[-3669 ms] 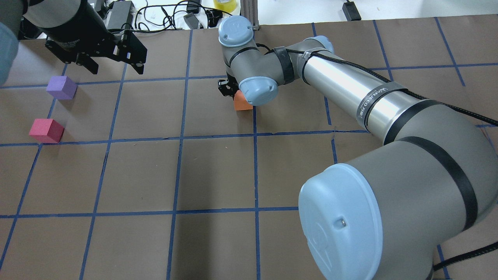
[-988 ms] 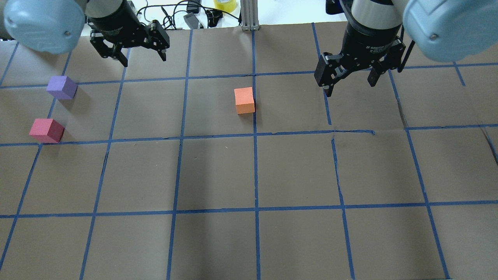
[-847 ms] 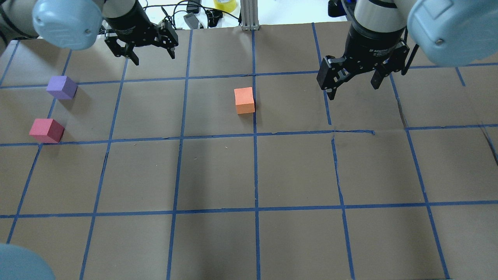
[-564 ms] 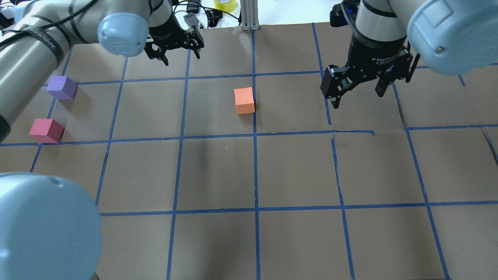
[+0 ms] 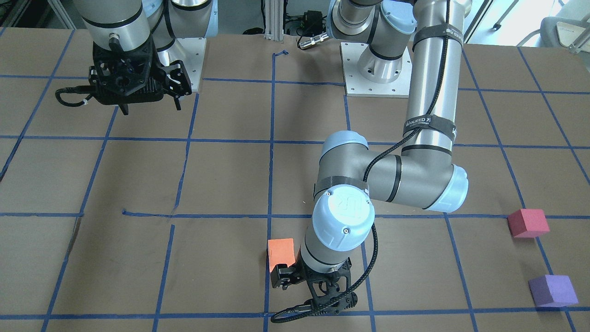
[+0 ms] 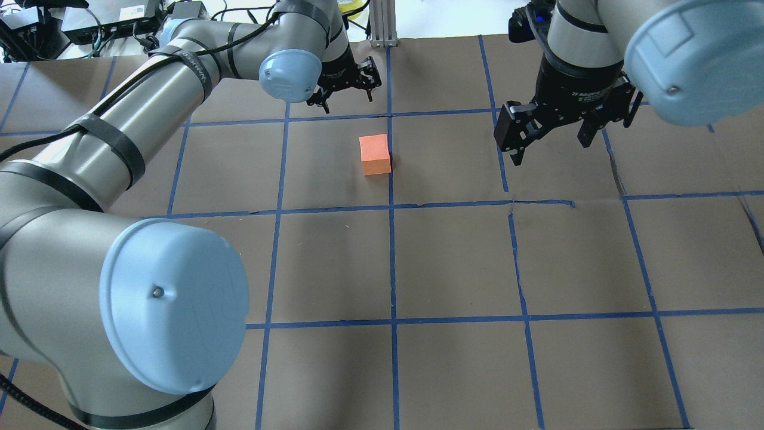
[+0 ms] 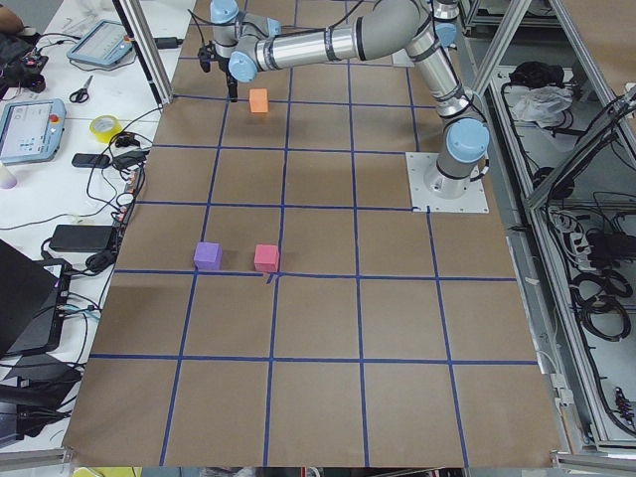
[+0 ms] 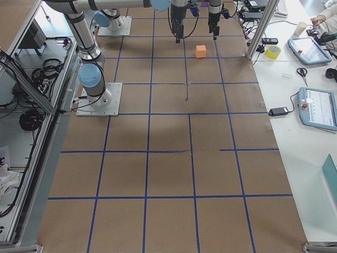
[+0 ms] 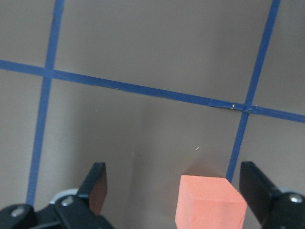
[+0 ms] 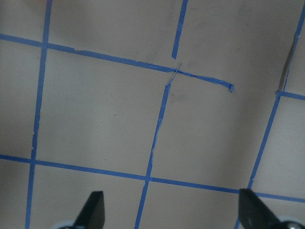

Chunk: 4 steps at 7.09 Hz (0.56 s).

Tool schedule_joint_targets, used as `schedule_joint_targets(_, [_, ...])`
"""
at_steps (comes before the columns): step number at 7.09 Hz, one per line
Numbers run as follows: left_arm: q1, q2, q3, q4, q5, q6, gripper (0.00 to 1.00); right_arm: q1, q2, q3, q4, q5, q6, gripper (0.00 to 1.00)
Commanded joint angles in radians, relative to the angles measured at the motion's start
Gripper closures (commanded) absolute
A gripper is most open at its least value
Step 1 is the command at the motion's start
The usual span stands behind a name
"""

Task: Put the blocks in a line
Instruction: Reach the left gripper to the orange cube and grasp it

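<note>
L end effector [image 9: 172,179] spread (wrist cam).

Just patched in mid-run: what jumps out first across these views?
The left arm stretches long across the table, its open left tool hovering by the orange block near the centre line. The red-pink block and purple block sit side by side far off at the robot's left end, not in line with it. The right tool hangs open, holding nothing.
</note>
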Motion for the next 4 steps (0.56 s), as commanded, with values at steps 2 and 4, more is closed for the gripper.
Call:
schedule_joint_targets(2, [-0.059, -0.02, 0.002, -0.083, -0.044, -0.019, 0.0, -0.04, -0.001, 0.0, -0.065, 0.015, -0.02, 0.0])
schedule_joint_targets(4, [-0.063, -0.038, 0.0, -0.106, -0.046, -0.014, 0.0, -0.038, -0.009, 0.001, -0.067, 0.015, -0.022, 0.0])
